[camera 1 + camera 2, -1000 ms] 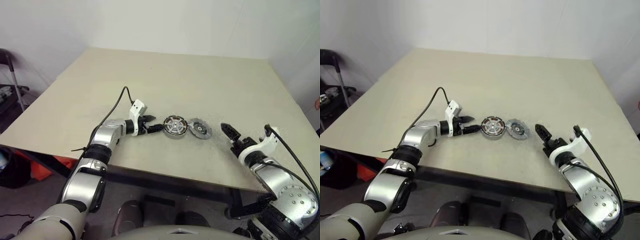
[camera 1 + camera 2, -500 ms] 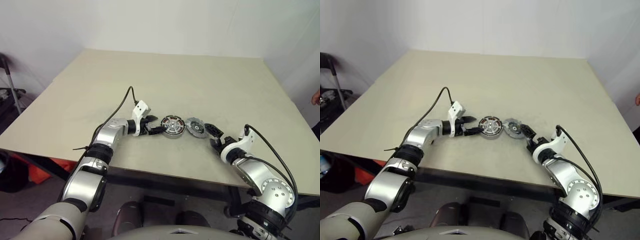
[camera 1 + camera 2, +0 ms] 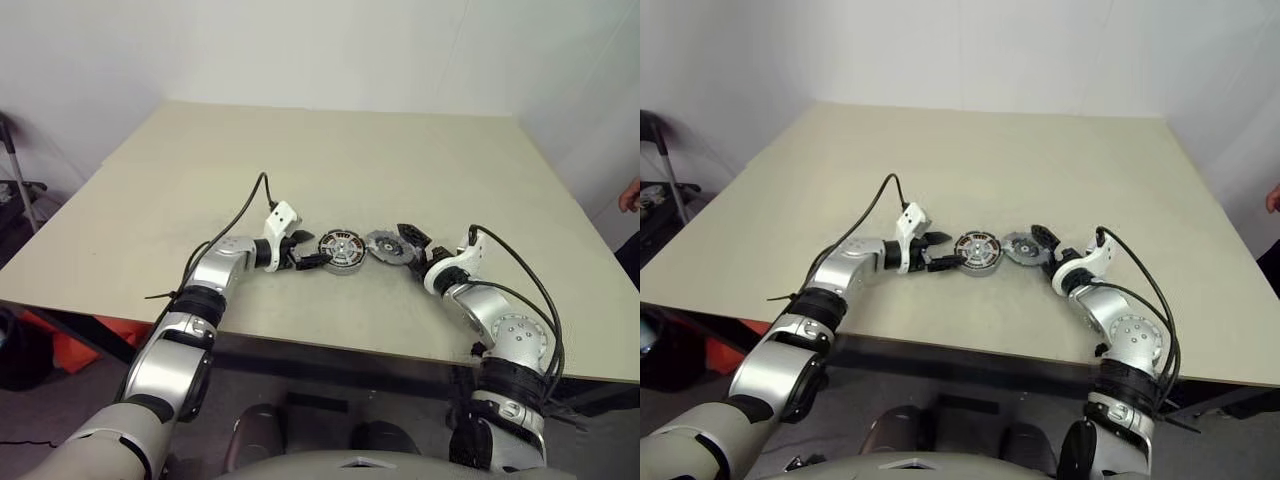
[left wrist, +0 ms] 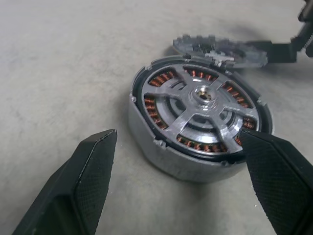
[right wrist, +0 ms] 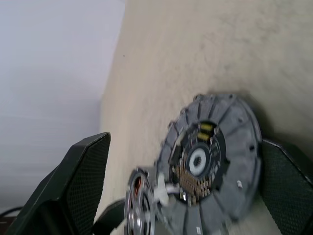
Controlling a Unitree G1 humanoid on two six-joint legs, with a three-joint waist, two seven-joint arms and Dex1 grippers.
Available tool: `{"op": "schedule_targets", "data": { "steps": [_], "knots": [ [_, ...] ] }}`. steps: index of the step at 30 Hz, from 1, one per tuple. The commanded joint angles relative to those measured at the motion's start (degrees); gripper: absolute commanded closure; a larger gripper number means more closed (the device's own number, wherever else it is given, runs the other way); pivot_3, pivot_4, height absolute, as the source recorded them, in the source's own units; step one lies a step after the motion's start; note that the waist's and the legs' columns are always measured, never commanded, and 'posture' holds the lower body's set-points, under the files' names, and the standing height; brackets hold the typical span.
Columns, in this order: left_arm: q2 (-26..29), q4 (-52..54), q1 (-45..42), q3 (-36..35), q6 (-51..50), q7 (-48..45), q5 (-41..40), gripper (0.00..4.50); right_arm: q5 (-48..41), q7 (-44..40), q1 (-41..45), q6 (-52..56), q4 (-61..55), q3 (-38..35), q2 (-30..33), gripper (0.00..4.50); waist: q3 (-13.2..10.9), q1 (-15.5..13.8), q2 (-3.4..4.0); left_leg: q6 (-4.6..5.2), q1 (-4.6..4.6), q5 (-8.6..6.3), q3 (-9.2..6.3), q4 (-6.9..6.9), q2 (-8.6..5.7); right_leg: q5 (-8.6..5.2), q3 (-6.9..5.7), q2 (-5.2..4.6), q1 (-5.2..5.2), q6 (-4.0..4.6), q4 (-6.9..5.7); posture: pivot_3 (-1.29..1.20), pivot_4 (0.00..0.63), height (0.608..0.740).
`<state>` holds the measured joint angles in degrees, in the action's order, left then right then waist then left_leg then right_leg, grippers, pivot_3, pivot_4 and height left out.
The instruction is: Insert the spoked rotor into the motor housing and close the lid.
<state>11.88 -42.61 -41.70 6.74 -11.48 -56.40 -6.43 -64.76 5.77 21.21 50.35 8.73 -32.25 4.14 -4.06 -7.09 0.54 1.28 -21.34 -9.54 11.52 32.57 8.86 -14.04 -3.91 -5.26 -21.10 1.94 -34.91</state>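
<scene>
Left wrist view: your motor housing (image 4: 198, 132) shows copper coils; both grippers spread, right gripper (image 3: 408, 244) flanking the toothed spoked rotor (image 3: 386, 246).

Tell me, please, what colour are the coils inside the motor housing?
Copper-orange, clearest in the left wrist view of the motor housing.

We saw the housing (image 4: 198, 127) lying flat on the worktop, open face up: a round, shallow grey metal disc with a ring of copper coils under silver spokes that ran out from a central hub. Just beside it, rim to rim, lay the rotor (image 5: 210, 161), a smaller grey wheel with a toothed edge and a pale hub, also flat. Whether the two rims touched, we could not tell.
</scene>
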Motion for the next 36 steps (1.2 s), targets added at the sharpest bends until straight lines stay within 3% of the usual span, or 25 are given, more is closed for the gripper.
{"op": "schedule_targets", "data": {
  "steps": [1,7,18,36],
  "knots": [
    [0.75,0.30,-1.75,-0.27,1.01,0.13,0.22,0.28,1.99,-2.76,3.82,-3.21,4.18,1.19,0.25,0.00,0.00,-0.01,0.00,0.01,-0.04,-0.01,0.00,0.00,0.00,0.16,-0.01,0.00,-0.04,0.27,-0.01,0.00,0.000,0.740],
    [0.99,-0.04,-1.99,-0.14,1.51,0.42,0.55,0.28,4.94,-6.83,7.57,-5.83,8.87,2.77,-0.17,0.00,0.00,0.01,0.00,0.23,-0.25,-0.13,0.00,-0.02,0.01,0.29,-0.13,0.00,-0.21,0.52,-0.01,0.00,0.000,0.740],
    [1.45,-1.37,-1.54,0.18,2.83,1.06,1.45,0.28,0.78,-1.90,9.38,1.06,-4.80,6.18,-2.86,0.00,0.00,0.00,0.01,0.35,-0.51,-0.18,0.01,0.01,0.05,0.30,-0.19,0.01,-0.52,0.55,-0.04,0.00,0.000,0.740],
    [1.66,-3.20,-1.71,0.29,4.30,1.58,2.28,0.28,4.36,-2.35,8.75,4.64,-11.04,14.93,-2.59,0.00,0.00,-0.05,0.01,0.31,-0.50,-0.17,0.01,0.00,0.04,0.30,-0.19,0.00,-0.49,0.54,-0.02,0.00,0.000,0.740]
  ]
}}
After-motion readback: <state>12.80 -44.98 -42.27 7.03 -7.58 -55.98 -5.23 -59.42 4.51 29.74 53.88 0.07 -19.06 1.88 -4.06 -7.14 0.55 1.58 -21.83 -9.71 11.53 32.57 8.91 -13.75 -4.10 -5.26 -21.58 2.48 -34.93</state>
